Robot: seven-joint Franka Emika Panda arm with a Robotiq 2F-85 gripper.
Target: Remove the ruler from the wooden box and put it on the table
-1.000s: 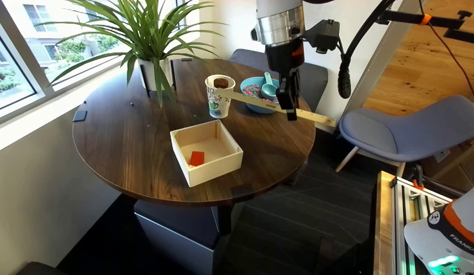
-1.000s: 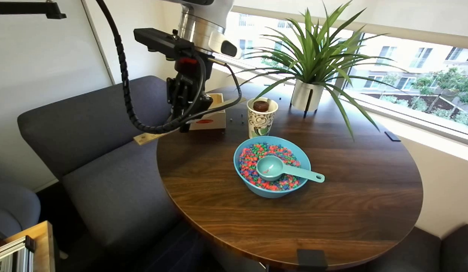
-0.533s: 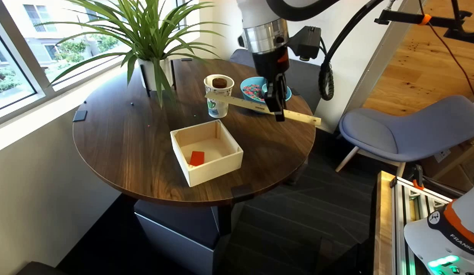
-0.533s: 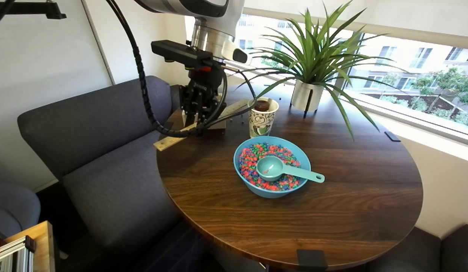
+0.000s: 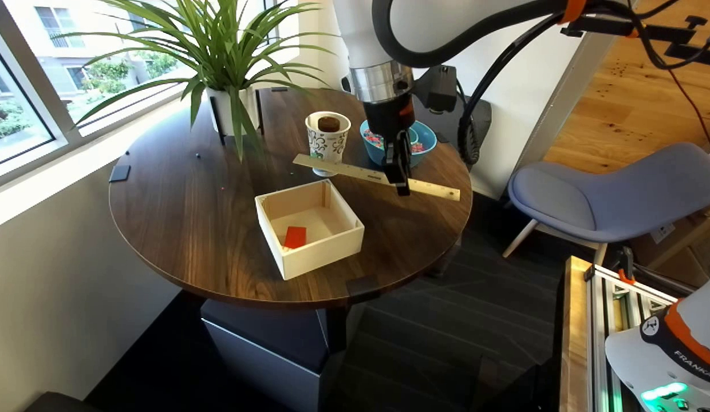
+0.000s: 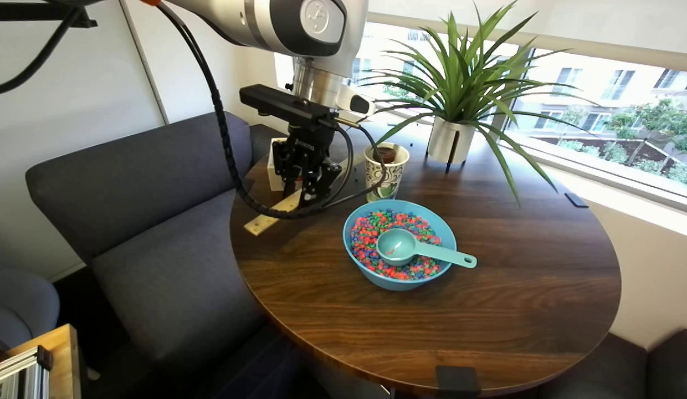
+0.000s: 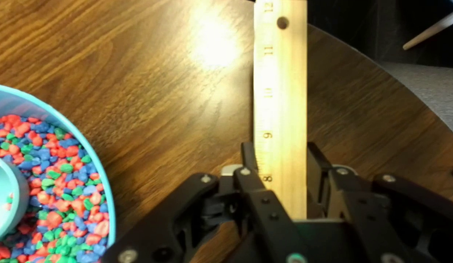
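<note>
The ruler [image 5: 435,190], a long pale wood strip, is outside the wooden box [image 5: 323,254], low over the table [image 5: 189,229]. It also shows in an exterior view [image 6: 263,223] and in the wrist view [image 7: 281,91]. My gripper [image 5: 402,191] points down and is shut on the ruler's long edges, between its middle and the end marked 12. In the wrist view the fingers [image 7: 279,157] stand against both edges by the 8 and 9 marks. I cannot tell whether the ruler touches the table. The box stands in front of the ruler and is mostly hidden behind my gripper in an exterior view [image 6: 276,172].
A patterned paper cup [image 6: 385,177] with a brown thing in it stands close to the ruler's far end. A blue bowl [image 6: 399,285] of coloured pebbles with a teal scoop [image 6: 443,254] is beside my gripper. A red piece [image 5: 295,237] lies in the box. A potted plant [image 5: 235,114] stands behind.
My gripper has carried the ruler down and across towards the table's middle, from partly past the table edge to low over the tabletop. The box, cup and bowl stay put.
</note>
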